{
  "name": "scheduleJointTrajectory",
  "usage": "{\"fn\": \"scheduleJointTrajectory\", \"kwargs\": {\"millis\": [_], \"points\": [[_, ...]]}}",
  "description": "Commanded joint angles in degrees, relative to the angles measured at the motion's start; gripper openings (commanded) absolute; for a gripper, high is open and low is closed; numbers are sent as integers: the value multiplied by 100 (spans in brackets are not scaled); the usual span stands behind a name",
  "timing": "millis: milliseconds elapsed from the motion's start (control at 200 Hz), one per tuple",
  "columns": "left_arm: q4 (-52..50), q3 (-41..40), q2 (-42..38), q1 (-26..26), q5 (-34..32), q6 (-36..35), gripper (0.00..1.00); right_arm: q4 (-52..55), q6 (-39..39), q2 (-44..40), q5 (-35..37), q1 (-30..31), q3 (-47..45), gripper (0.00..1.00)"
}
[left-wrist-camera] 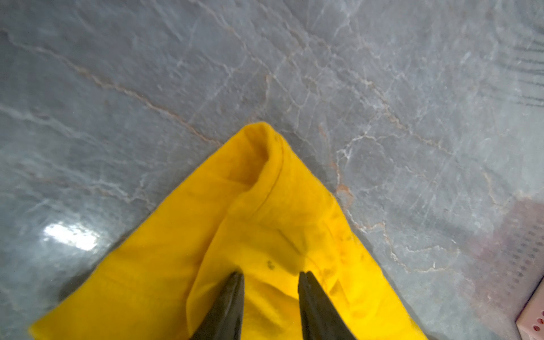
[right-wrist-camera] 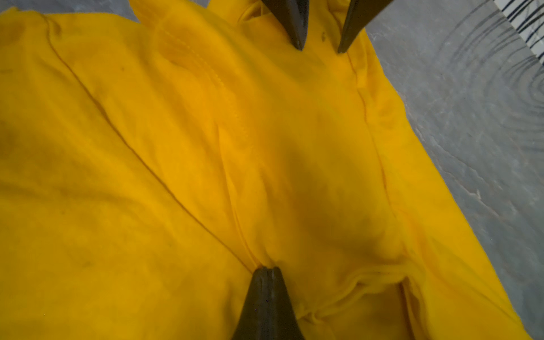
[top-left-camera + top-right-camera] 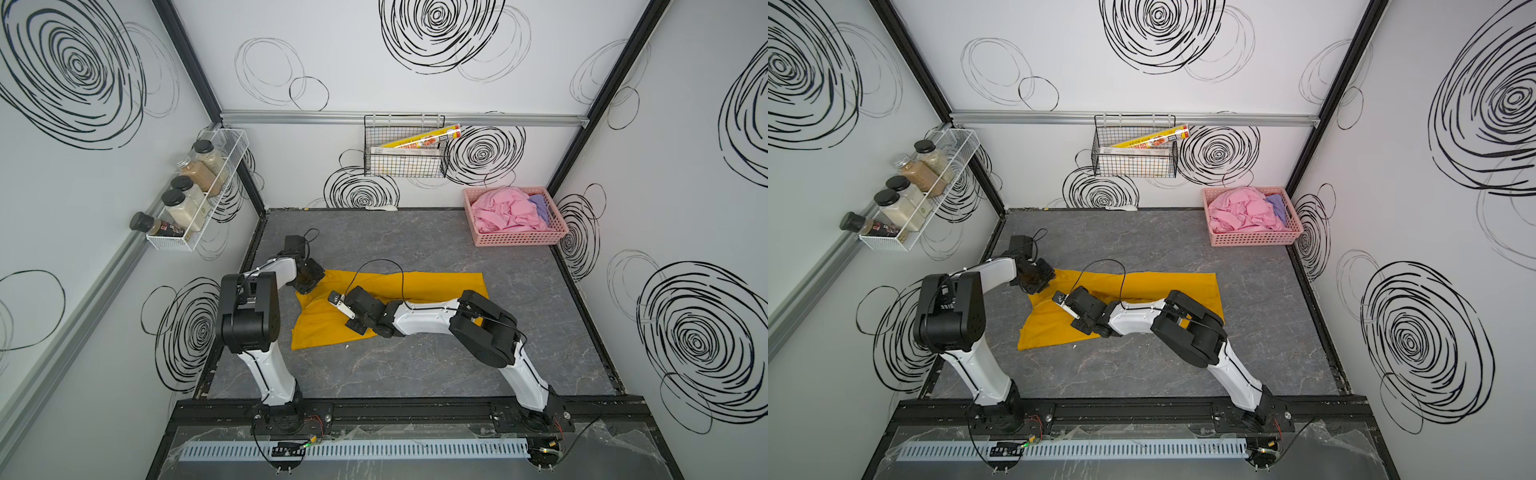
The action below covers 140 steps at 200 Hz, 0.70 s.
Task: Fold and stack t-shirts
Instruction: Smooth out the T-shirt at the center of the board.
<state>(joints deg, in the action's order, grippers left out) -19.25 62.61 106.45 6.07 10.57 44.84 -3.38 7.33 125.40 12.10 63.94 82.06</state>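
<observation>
Left gripper (image 1: 270, 273) hangs open over the left corner of the yellow shirt (image 3: 436, 286) (contact unclear). Just right of it, the right gripper (image 2: 266, 269) is closed, pinching a crease. The shirt lies mid-table (image 3: 415, 365), long axis left-to-right, stretching rightward from both grippers, neck end seemingly left.

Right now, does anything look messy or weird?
Yes. The yellow shirt lies crooked and rumpled, with small dark spots near one corner. A white crumb sits on the table by its near edge.
</observation>
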Motion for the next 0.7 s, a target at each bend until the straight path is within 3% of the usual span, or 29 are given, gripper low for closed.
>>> {"fn": "scheduleJointTrajectory", "kwargs": {"millis": [0,696], "points": [[-915,-390,417,35,-46,25,38,319,23,-370,138,-23,-132,0],[-922,-268,625,42,-81,77,38,478,-228,-982,72,-6,-862,0]]}}
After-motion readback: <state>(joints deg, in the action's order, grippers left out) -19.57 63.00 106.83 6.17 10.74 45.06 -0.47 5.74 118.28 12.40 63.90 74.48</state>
